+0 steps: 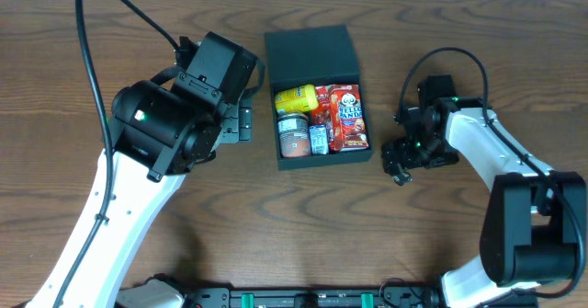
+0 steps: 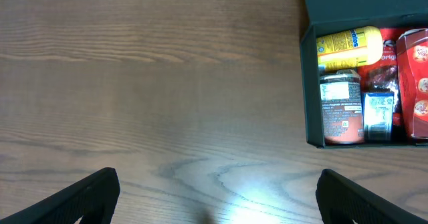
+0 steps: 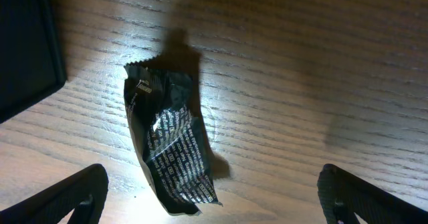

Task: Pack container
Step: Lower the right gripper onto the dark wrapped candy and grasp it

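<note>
container: one dark teal-green square box (image 1: 325, 159) sits mid-table between the two arms; its one flat lid (image 1: 310, 55) is swung open and lies on the far side.
left gripper: (image 2: 217, 204) jaws spread wide with nothing between them, over bare wood just left of the container.
left fingers: two dark tips (image 2: 80, 197), one in each lower corner of the left wrist view, well apart.
right gripper: (image 3: 214, 204) jaws as wide as the left one's and holding nothing, over the wood to the right of the container.
right fingers: two dark tips (image 3: 374, 197), one in each lower corner of the right wrist view.
black packet: one crinkled black wrapper with white print (image 3: 170, 144) lies flat on the table below the right gripper, between its two open fingers; it touches neither.
yellow pack: one (image 2: 349, 45), lying across the far-left corner inside the container.
can: one with a dark brown label (image 2: 341, 110), at the near left, just beside the left wall.
small can: one with a blue label (image 2: 378, 114), touching the bigger can's right side.
red snack pack: one with cookie pictures (image 1: 347, 117), along the right wall.
second red pack: one (image 1: 323, 115), mostly hidden between the yellow pack and the red snack pack; its kind cannot be told.
items inside: five counted.
table: one dark wood-grain top (image 1: 138, 32).
</note>
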{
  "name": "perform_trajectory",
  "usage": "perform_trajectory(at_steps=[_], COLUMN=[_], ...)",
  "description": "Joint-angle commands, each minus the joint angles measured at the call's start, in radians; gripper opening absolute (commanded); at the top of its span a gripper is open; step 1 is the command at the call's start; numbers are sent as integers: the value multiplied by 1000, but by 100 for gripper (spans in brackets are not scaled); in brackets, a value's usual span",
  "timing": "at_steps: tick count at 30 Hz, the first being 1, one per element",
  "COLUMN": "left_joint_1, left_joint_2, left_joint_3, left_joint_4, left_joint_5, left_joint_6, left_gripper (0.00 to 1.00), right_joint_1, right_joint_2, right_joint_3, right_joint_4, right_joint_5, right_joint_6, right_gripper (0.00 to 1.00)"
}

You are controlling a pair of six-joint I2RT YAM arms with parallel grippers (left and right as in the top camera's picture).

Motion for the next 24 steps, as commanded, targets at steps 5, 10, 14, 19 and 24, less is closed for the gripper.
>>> perform_trajectory(at_steps=[5,10,14,19,24], left_joint_1=[5,5,5,5,5], left_joint_2=[0,0,0,0,0], left_joint_3=[-8,-8,-8,-8,-8], left_joint_4=[-1,0,0,3,6], left_joint_5=[-21,-22,-22,-21,-21], left_joint_6=[14,14,18,18,18], left_gripper=[95,95,95,95,95], right_joint_1=[6,6,6,9,17], right_joint_2=[8,8,8,8,8], right_joint_3=[-8,-15,-15,-19,-34], right_joint_4=[2,6,6,8,19], right_joint_5=[-13,24,24,23,23], right_joint_6=[-11,27,35,35,45], right_gripper=[99,99,99,99,99])
